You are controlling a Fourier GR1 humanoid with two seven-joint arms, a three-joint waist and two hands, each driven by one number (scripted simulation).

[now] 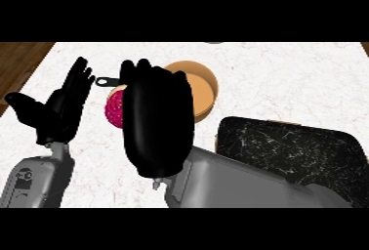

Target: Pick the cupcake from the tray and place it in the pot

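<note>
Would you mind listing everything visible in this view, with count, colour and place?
cupcake: one, pink-magenta, mostly hidden behind the right hand, just left of the pot
pot: one, tan-orange, upper centre of the counter
tray: one, black with white marbling, right of centre
counter: one, white marbled top, wood showing at the far left
left hand: one, black, open with fingers up, at the left
right hand: one, black, centre, by the cupcake; its fingers' state is unclear

White marbled counter point(288, 78) carries tan pot point(205, 83) and black speckled tray point(288, 146), near each other.
</note>
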